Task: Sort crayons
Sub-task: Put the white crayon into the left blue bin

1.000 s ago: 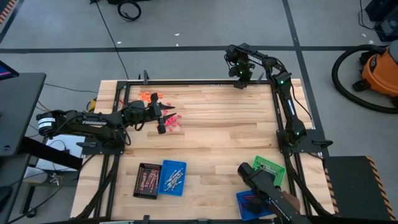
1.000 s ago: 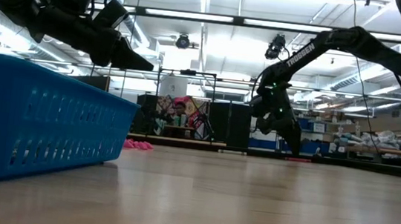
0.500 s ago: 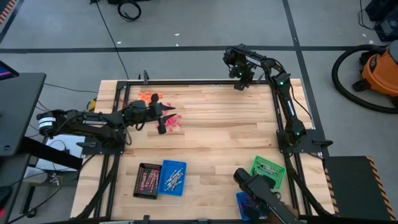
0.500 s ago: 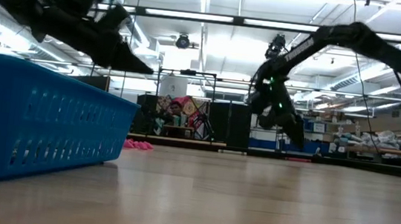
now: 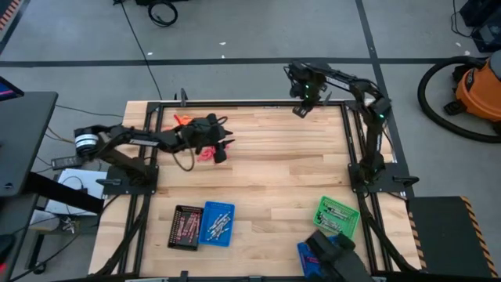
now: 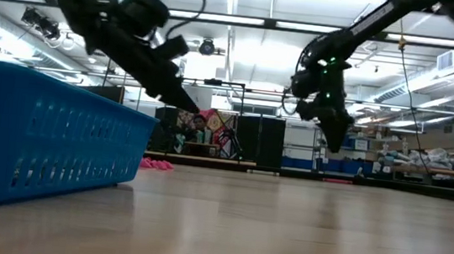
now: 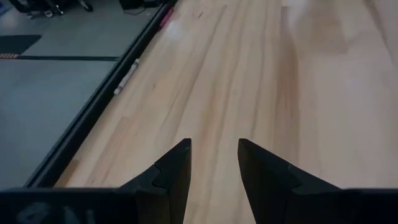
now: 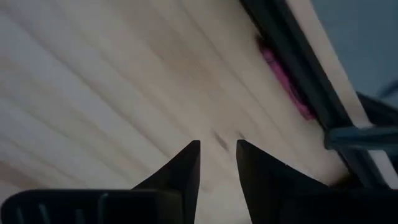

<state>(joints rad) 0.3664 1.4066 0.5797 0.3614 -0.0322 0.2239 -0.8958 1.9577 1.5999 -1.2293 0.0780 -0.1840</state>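
Left claw [image 5: 221,153] swung over pink crayons [image 5: 205,154], both claws slightly parted, empty, no legible writing

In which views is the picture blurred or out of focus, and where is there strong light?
Right wrist view: the table and a pink crayon are smeared. Left wrist view: the far table boards look soft. Low view: the near blue tray is slightly soft, ceiling lights glare behind. High view: even light, fairly sharp.

**Your workshop around the table**

You stand on a grey concrete floor [image 5: 235,39] crossed by dark tape lines. An orange shop vacuum [image 5: 479,90] sits far right. Long ceiling lights [image 6: 238,20] run overhead, and cluttered benches [image 6: 425,169] line the far wall.
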